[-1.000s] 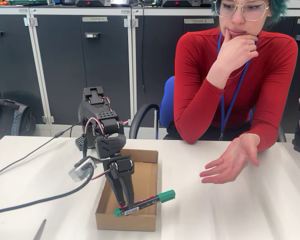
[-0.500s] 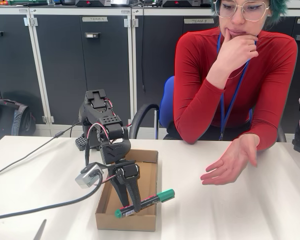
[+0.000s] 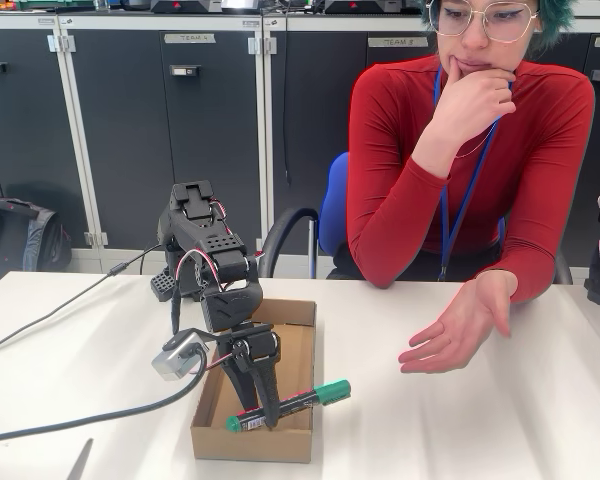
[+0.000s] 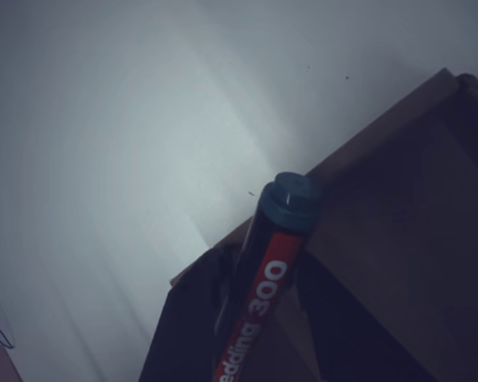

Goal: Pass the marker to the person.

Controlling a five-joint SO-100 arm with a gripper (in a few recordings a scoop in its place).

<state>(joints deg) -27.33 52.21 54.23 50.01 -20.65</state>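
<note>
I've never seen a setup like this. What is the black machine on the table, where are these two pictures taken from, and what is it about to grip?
The black machine is a small robot arm standing on a white table. At its tip is a two-finger gripper, much like a pair of tongs. One picture comes from a camera standing still across the table; the darker one comes from a camera riding on the arm's wrist, so it looks along the fingers. The gripper is still partly open around a marker with a green cap, lying at a slant across an open cardboard box. In the wrist view the marker shows close up, with its red label. Behind the table sits a person in a red top, holding one open hand palm up, apparently waiting to receive the marker.
</note>
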